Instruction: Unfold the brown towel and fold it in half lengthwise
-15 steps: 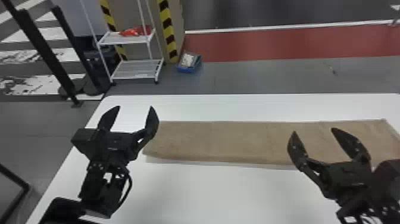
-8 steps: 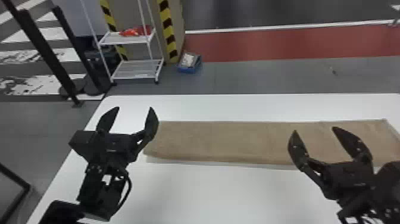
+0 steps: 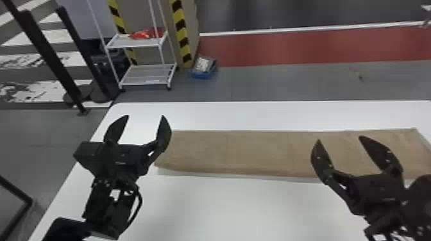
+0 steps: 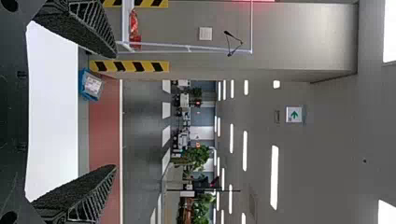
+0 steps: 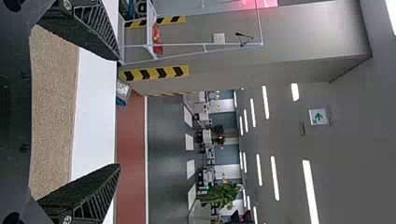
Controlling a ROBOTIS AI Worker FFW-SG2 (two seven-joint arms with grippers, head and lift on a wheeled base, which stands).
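Observation:
The brown towel (image 3: 243, 152) lies as a long flat strip across the white table, its long sides running left to right. At its left end my left gripper (image 3: 145, 123) stands open and empty, the right-hand finger overlapping the towel's edge in the head view. My right gripper (image 3: 340, 144) is open in front of the towel's right part, nothing between its fingers. In the left wrist view the left gripper (image 4: 116, 110) has bare table beyond it. The right wrist view has the right gripper (image 5: 119, 112) spread wide, with the towel (image 5: 52, 112) behind its fingers.
The white table (image 3: 224, 208) reaches past the towel at front and back. On the floor behind it stand a white wire rack (image 3: 147, 75) with a red item on its shelf, a blue box (image 3: 204, 75) and black posts at the left.
Both grippers have shifted only very slightly, and both stay open. The towel has not moved.

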